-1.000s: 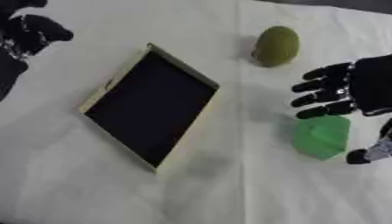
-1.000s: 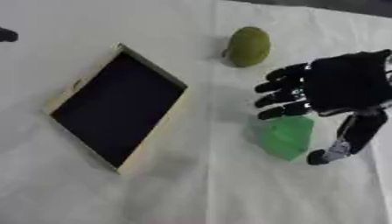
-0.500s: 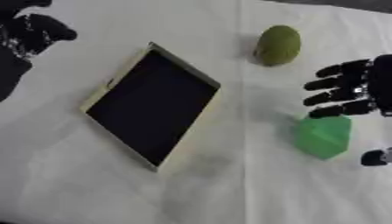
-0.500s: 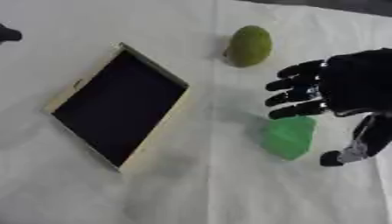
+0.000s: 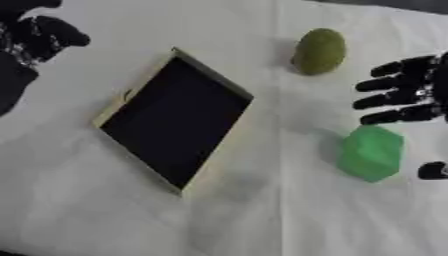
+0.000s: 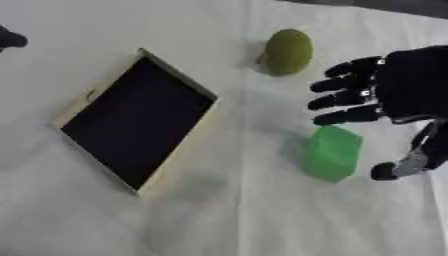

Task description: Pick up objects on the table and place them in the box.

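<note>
The right hand (image 6: 398,92) hangs over the right side of the table, fingers (image 6: 346,99) spread out straight and pointing toward the middle, thumb (image 6: 398,165) reaching down on its own lower at the edge. It holds nothing. Just below those fingers, and just left of the thumb tip, sits a green block (image 6: 332,152) with angled faces, resting on the white cloth (image 6: 219,215); whether the thumb actually touches it I cannot tell, but the fingers are above it and clear of it. Farther up the table, above the fingers and apart from the block, lies an olive-green fruit (image 6: 288,51), egg-shaped, casting a soft shadow to its left. Over on the left half of the table is the box (image 5: 213,87), a shallow tray with pale wooden walls and a dark inside, turned at an angle so one corner points up and away. Nothing lies in it. The left hand (image 5: 39,37) shows at the upper left corner, black, its fingers bunched and curled in with nothing between them, well away from the box and from both green things.
</note>
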Controlling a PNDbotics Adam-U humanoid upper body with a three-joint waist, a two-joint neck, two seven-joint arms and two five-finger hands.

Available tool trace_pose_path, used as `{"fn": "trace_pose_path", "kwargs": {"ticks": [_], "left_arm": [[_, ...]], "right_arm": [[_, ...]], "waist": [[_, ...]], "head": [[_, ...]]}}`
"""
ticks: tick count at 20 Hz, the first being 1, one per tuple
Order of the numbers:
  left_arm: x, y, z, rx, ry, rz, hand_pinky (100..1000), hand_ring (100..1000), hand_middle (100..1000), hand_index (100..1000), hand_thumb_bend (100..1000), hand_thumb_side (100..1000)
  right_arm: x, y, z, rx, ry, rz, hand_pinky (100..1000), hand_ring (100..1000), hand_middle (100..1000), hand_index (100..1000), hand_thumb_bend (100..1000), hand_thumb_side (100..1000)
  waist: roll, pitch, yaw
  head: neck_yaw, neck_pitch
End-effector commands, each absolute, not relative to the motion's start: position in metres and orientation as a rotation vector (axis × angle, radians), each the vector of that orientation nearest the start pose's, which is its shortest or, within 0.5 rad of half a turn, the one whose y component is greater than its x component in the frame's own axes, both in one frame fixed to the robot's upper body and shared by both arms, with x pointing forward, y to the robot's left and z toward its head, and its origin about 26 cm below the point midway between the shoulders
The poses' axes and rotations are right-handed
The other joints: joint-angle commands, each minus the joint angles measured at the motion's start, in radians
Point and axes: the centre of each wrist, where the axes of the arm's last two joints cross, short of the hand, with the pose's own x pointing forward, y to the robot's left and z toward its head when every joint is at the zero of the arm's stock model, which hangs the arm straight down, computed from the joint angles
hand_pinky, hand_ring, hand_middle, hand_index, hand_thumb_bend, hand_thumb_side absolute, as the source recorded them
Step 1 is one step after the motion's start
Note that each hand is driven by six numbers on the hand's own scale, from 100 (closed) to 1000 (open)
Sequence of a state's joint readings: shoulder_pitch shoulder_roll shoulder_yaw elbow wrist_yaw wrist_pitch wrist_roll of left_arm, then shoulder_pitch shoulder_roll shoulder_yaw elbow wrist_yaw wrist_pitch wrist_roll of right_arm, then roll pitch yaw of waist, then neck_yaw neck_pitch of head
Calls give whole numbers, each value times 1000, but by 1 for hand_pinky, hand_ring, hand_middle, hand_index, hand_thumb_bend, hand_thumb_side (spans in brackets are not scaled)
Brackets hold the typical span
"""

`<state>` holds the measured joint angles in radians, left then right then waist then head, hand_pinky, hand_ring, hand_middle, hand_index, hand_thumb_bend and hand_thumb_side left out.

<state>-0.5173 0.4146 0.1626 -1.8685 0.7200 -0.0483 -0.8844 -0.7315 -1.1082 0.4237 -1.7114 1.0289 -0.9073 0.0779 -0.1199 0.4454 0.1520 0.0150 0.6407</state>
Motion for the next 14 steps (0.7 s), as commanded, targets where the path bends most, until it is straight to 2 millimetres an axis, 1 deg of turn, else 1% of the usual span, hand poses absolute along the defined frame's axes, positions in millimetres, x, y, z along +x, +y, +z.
{"fn": "trace_pose_path", "kwargs": {"ticks": [1, 14], "left_arm": [[327, 304, 272, 1143, 3075, 1460, 899, 818, 857, 851, 100, 672], [328, 305, 273, 1138, 3063, 1481, 901, 820, 860, 851, 100, 672]], "right_arm": [[346, -316, 311, 929, 1266, -2318, 948, 1000, 935, 973, 448, 745], [361, -320, 296, 950, 1216, -2306, 948, 1000, 936, 968, 449, 744]], "waist": [[6, -18, 1], [6, -6, 8]], "head": [[1, -9], [0, -15]]}}
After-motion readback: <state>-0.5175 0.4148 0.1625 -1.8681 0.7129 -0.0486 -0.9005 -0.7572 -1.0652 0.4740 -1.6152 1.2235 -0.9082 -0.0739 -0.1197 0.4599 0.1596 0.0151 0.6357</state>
